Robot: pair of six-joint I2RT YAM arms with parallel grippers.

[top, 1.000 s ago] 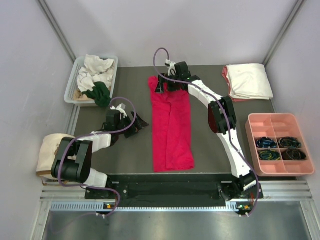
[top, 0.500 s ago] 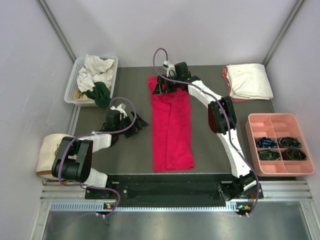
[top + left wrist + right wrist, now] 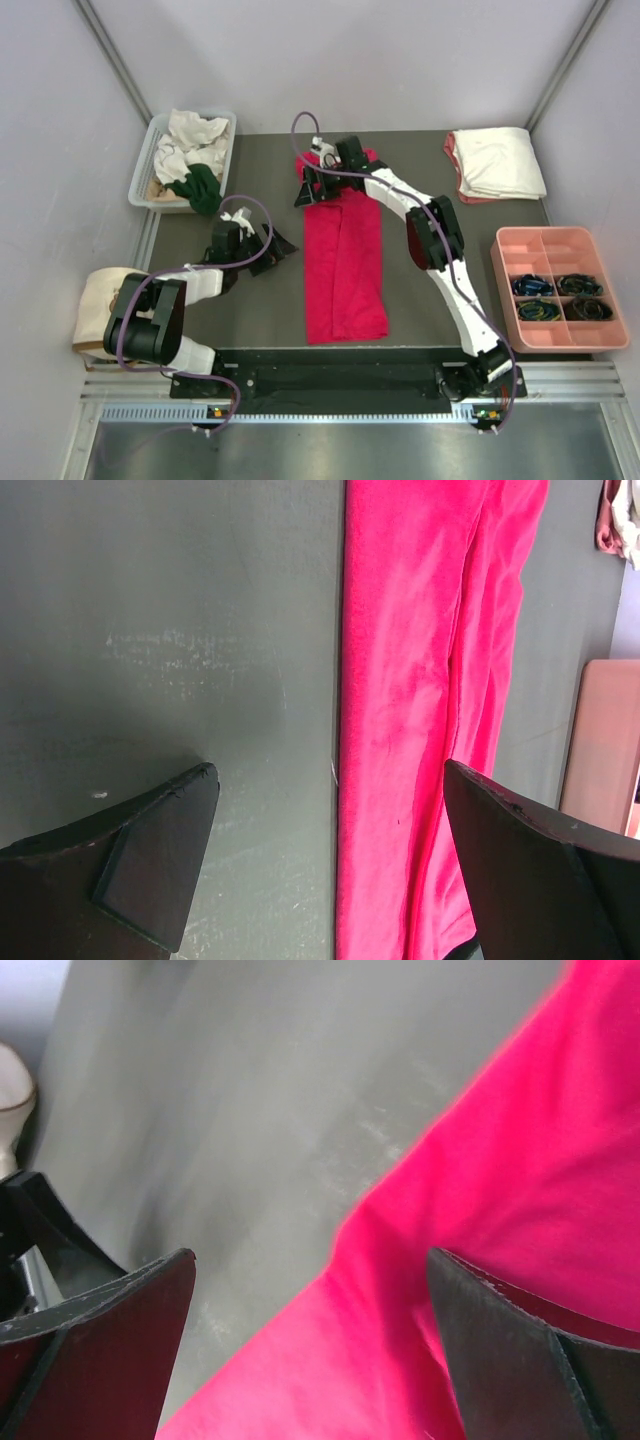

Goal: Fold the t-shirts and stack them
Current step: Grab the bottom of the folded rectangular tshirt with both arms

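A crimson-red t-shirt [image 3: 345,265] lies folded into a long strip down the middle of the table. My right gripper [image 3: 310,190] hovers open over its far left corner; in the right wrist view the red cloth's edge runs between the open fingers [image 3: 310,1260], and nothing is held. My left gripper [image 3: 278,245] stands open just left of the strip's long edge, the red cloth [image 3: 430,680] reaching in between its fingers [image 3: 150,850]. A folded cream-white t-shirt [image 3: 497,160] rests on a salmon-pink one at the back right.
A white basket [image 3: 142,170] at the back left holds crumpled cream and dark green t-shirts [image 3: 200,185]. A pink compartment tray [image 3: 560,245] stands at the right edge. A beige fabric bag [image 3: 98,305] sits off the table's left side.
My right gripper has shifted left along the shirt's far end, out to its far left corner. The left arm has barely moved.
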